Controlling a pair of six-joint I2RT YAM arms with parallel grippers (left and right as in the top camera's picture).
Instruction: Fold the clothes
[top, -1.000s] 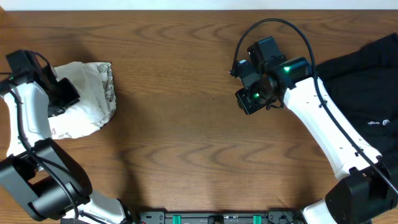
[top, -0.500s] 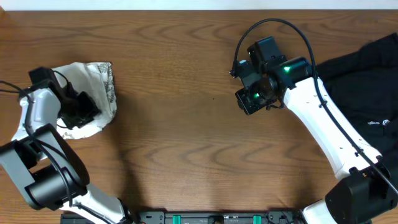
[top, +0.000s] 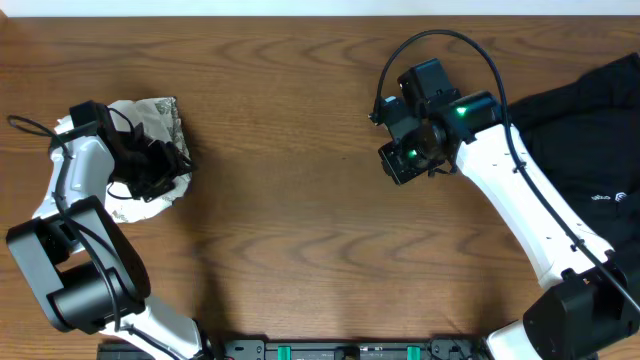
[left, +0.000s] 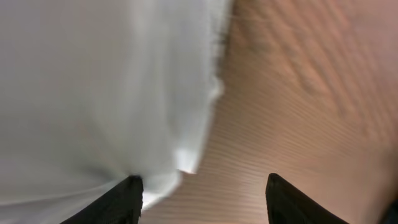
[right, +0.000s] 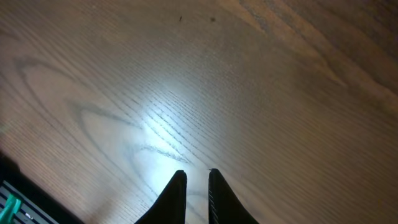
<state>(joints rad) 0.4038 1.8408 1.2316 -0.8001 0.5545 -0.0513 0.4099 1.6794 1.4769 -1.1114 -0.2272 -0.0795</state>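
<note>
The white T-shirt with the pixel graphic is not in view. My left gripper (top: 170, 165) is open and hovers over the right edge of the folded white fern-print cloth (top: 160, 115). In the left wrist view the white cloth (left: 93, 81) fills the left side. One finger of the open left gripper (left: 202, 180) is over the cloth's edge and the other is over bare wood. My right gripper (top: 397, 165) is shut and empty above the bare table's middle. It also shows shut in the right wrist view (right: 197, 174).
A black garment (top: 590, 130) with a small white logo lies at the right edge of the brown wooden table (top: 290, 230). The right arm's cable loops above its wrist. The arm bases stand at the front edge.
My left arm has swung right, from the cloth's left side across to its right edge. The cloth looks slightly more bunched. The right arm has not moved.
</note>
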